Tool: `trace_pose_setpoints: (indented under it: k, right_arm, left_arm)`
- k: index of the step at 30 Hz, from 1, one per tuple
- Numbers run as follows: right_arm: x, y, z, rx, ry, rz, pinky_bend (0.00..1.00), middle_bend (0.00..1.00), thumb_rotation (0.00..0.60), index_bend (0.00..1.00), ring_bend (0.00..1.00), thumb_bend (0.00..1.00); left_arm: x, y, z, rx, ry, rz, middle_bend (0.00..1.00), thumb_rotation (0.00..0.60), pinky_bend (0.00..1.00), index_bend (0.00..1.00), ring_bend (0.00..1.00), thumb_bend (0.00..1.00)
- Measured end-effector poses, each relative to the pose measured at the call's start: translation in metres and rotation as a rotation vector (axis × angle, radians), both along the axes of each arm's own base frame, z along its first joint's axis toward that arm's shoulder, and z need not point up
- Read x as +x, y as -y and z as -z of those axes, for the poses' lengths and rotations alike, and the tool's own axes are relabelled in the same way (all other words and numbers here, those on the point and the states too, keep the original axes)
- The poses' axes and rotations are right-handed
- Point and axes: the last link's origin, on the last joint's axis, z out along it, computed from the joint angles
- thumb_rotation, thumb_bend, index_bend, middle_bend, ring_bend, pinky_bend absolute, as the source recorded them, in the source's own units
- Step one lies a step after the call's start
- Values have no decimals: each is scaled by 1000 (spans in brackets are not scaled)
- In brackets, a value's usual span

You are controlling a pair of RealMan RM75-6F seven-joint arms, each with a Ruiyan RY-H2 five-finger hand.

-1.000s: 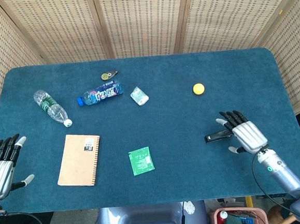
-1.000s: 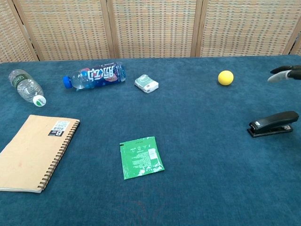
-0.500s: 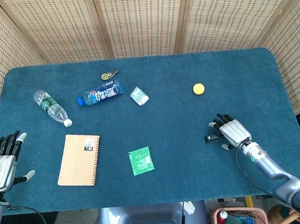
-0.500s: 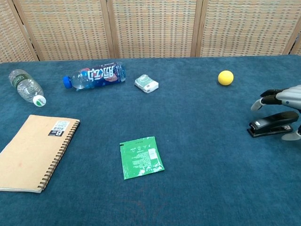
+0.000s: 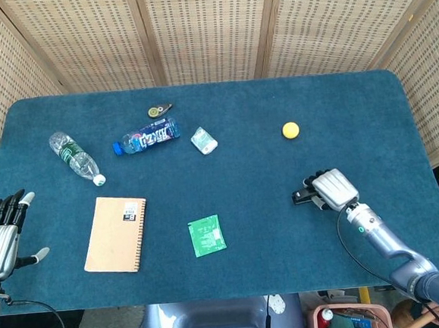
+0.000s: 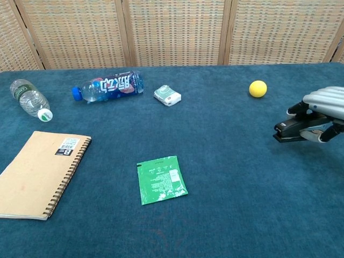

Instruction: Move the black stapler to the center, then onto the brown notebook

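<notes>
The black stapler (image 5: 302, 197) (image 6: 287, 129) lies at the right of the blue table, with only its left end showing past my right hand (image 5: 330, 189) (image 6: 319, 112), whose fingers are curled around it. In the chest view the stapler looks slightly raised off the cloth. The brown spiral notebook (image 5: 117, 233) (image 6: 37, 174) lies flat at the front left. My left hand (image 5: 2, 238) hangs off the table's left edge with fingers spread and nothing in it.
A green packet (image 5: 207, 235) (image 6: 160, 179) lies near the front middle. A yellow ball (image 5: 291, 130) (image 6: 258, 88) sits behind the stapler. Two plastic bottles (image 5: 147, 135) (image 5: 75, 158), a small white pack (image 5: 204, 140) and a small round item (image 5: 158, 110) lie at the back left.
My right hand came down over the stapler and closed its fingers around it, shifting it a little to the left. My left hand drifted slightly.
</notes>
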Motion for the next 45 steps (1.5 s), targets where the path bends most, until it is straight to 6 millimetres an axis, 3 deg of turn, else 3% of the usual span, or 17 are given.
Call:
trace_pose_setpoints:
  k: [6, 15, 19, 25, 32, 34, 36, 38, 39, 45]
  right_arm:
    - [48, 2, 2, 49, 53, -92, 530, 585, 600, 588, 422, 525]
    - [175, 11, 23, 96, 13, -304, 531, 585, 600, 588, 422, 524]
    - [221, 16, 46, 93, -10, -342, 531, 585, 600, 588, 422, 525]
    - [267, 11, 98, 100, -56, -370, 532, 585, 600, 588, 422, 525]
    - [288, -7, 152, 116, -95, -359, 531, 582, 600, 585, 422, 524]
    - [289, -12, 161, 113, -108, -358, 499, 488, 600, 502, 391, 497]
    - [288, -13, 164, 119, -118, -354, 389, 230, 600, 241, 220, 283]
    - [286, -13, 164, 128, -130, -343, 299, 61, 600, 56, 66, 94]
    - [285, -13, 164, 131, -133, -333, 260, 16, 600, 11, 21, 52]
    - [284, -17, 152, 133, -132, -300, 199, 0, 600, 0, 0, 36]
  left_arm:
    - [-1, -2, -2, -17, 19, -10, 0, 600, 0, 0, 0, 0]
    - [-4, -5, -10, -13, 57, -16, 0, 600, 0, 0, 0, 0]
    - [-7, -5, -17, -5, 75, -21, 0, 600, 0, 0, 0, 0]
    - [-10, -4, -20, -11, 82, -23, 0, 600, 0, 0, 0, 0]
    - [-12, -5, -20, -29, 82, -34, 0, 600, 0, 0, 0, 0]
    - [-11, -4, -19, -35, 79, -27, 0, 600, 0, 0, 0, 0]
    - [-11, -4, -19, -37, 77, -23, 0, 600, 0, 0, 0, 0]
    - [-11, -4, -19, -35, 79, -24, 0, 600, 0, 0, 0, 0]
    - [-11, -4, -19, -34, 79, -24, 0, 600, 0, 0, 0, 0]
    - [-11, -4, -19, -37, 78, -24, 0, 600, 0, 0, 0, 0]
